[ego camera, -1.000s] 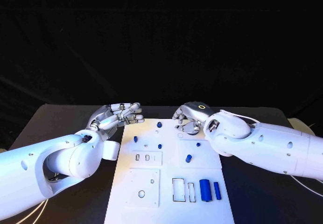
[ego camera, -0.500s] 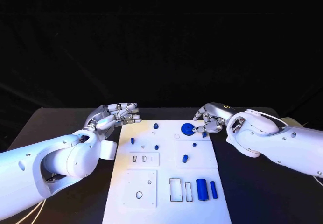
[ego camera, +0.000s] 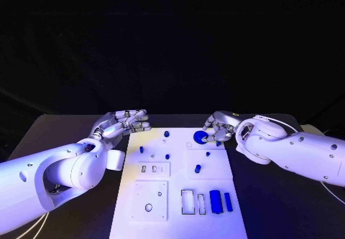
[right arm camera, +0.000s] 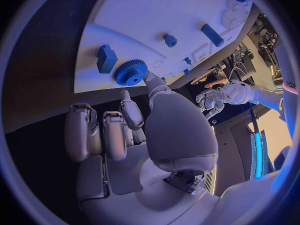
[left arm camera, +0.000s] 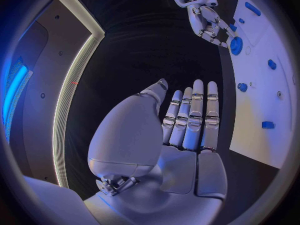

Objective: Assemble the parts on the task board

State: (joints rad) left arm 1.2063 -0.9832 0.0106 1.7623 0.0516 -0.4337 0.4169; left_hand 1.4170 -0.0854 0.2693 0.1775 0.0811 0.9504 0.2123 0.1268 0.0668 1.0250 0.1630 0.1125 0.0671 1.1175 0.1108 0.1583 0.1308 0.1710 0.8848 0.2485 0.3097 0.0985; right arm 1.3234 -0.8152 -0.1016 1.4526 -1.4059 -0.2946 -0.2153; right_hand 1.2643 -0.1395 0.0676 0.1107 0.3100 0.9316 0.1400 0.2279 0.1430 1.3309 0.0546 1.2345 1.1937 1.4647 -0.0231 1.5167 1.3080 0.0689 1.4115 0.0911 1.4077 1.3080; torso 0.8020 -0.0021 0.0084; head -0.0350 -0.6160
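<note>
The white task board (ego camera: 180, 224) lies in the middle of the table, with several small blue parts on it. A blue gear (ego camera: 200, 138) lies flat on the board's far right part. My right hand (ego camera: 219, 129) has the thumb at its rim and a fingertip short of it, the other fingers curled beside it. The right wrist view has the gear (right arm camera: 130, 72) at the thumb tip of that hand (right arm camera: 144, 130), next to a blue block (right arm camera: 106, 57). My left hand (ego camera: 122, 123) hovers off the board's far left corner, fingers straight, holding nothing.
Two blue cylinders (ego camera: 215, 202) lie side by side at the board's near right, next to rectangular slots (ego camera: 190, 201). Short blue pegs (ego camera: 166, 134) stand on the far half. Black table (ego camera: 65, 134) surrounds the board on both sides.
The right hand drew back to the right from over the board's far part, uncovering the gear, then edged slightly left again. The gear has barely moved. The left hand stays put.
</note>
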